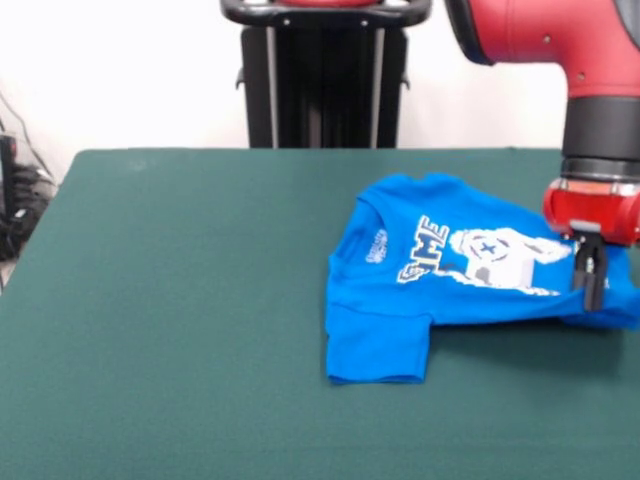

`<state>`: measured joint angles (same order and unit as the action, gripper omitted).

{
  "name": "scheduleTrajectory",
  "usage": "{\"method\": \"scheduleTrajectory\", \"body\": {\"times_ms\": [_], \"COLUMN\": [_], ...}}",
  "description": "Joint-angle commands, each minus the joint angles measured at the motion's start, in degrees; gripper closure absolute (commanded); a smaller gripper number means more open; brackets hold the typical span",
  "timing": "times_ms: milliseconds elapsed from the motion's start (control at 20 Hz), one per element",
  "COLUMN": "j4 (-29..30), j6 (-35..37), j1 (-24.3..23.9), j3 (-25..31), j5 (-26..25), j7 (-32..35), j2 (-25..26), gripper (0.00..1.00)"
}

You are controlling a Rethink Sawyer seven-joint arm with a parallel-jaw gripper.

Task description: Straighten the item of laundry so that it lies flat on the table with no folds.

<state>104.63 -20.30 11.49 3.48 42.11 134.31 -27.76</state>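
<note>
Front view | T-shirt (pixel 450 270) rumpled on table (pixel 180 300) | hand (pixel 590 275) over right edge, grip unclear

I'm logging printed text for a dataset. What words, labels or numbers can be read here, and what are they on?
"GAME", partly legible, turned sideways in pale letters on the blue T-shirt, beside a white pixel controller graphic.
A small round pale mark near the shirt's collar: too small to read.
The rest of the print runs under the gripper and a fold: not readable.
Nothing readable on the robot arm, the pedestal or the green table.
</note>
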Motion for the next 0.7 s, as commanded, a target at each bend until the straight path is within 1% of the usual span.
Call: {"method": "scheduleTrajectory", "body": {"times_ms": [50,350,700], "j4": [-5.07,-6.35,-7.3], "j6": [8.63,8.28,9.43], "j1": [2.16,2.28,3.47], "j3": [-1.23,-1.2,-2.62], "j5": [5.36,4.91,5.39], "j7": [3.56,4.31,4.52], "j2": [0.47,1.68,2.14], "gripper": [1.0,1.0,1.0]}}
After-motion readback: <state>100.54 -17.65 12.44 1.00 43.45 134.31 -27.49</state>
